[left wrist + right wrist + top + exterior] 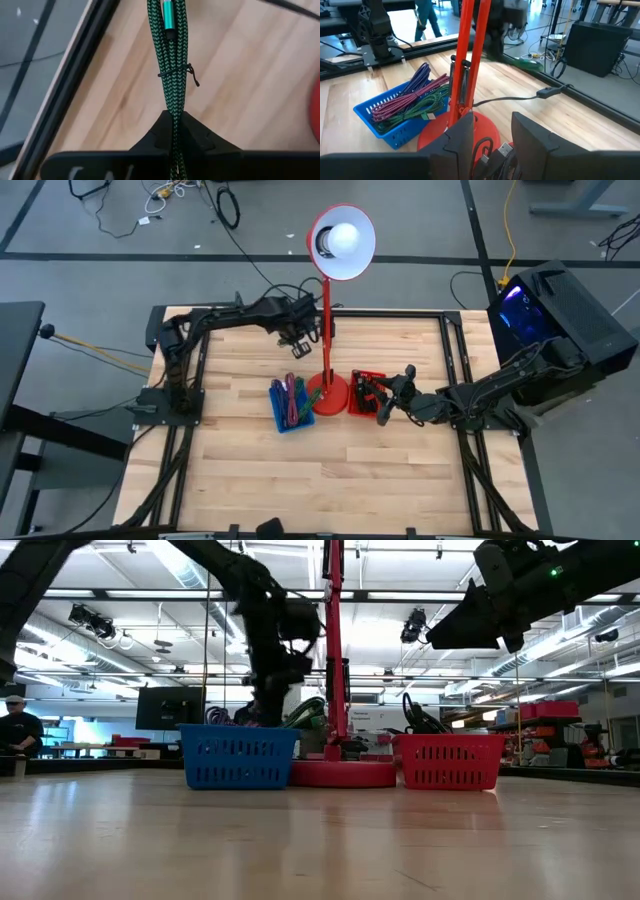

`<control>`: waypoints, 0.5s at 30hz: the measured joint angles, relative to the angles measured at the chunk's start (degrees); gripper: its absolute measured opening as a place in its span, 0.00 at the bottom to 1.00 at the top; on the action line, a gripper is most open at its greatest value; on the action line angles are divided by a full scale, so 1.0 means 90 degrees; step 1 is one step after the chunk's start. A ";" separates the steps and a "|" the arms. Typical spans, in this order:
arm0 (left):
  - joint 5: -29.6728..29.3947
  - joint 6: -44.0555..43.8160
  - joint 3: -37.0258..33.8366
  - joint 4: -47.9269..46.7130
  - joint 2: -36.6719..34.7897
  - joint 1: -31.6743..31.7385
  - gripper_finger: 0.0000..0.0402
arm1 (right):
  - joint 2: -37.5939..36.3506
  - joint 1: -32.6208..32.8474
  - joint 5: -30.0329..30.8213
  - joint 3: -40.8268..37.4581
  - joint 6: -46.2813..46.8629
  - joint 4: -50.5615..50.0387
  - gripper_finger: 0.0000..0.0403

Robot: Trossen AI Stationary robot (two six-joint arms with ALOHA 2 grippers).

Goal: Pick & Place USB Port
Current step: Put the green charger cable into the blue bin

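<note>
My left gripper (298,343) is over the table's far half, just left of the red lamp's pole (326,330), and is shut on a bundle of green braided USB cable (172,55). That bundle has a teal plug (167,17) and a black twist tie (180,72). The blue basket (290,406) holds purple, green and red cables (415,100). My right gripper (492,127) is partly open above the red basket (366,393), which holds black cables (492,152). My left gripper pinches the green cable bundle (173,117) between its two fingers (197,132), several strands together, a little behind the twist tie. The bundle runs straight out past the fingertips, and its teal plug end is the far end. The wood of the table shows behind it.
The red desk lamp stands mid-table: its round base (328,395) sits between the two baskets and its head (342,242) is over the far edge. The lamp's black cord (520,97) runs across the wood. A black frame rail (75,75) borders the table.
</note>
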 joint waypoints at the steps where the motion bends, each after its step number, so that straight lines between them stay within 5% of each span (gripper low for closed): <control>1: 0.0001 -0.0046 -0.0002 -0.0148 -0.0105 -0.0002 0.04 | 0.0000 0.0000 0.0000 0.0000 -0.0002 -0.0002 0.33; 7: -0.0002 -0.0471 -0.0722 -0.0244 -0.1269 -0.0121 0.04 | 0.0000 0.0002 -0.0068 0.0000 -0.0002 -0.0047 0.33; 15: 0.0328 -0.1866 -0.2979 0.1008 -0.3888 -0.0750 0.04 | 0.0000 0.0001 -0.0063 0.0000 -0.0005 -0.0179 0.33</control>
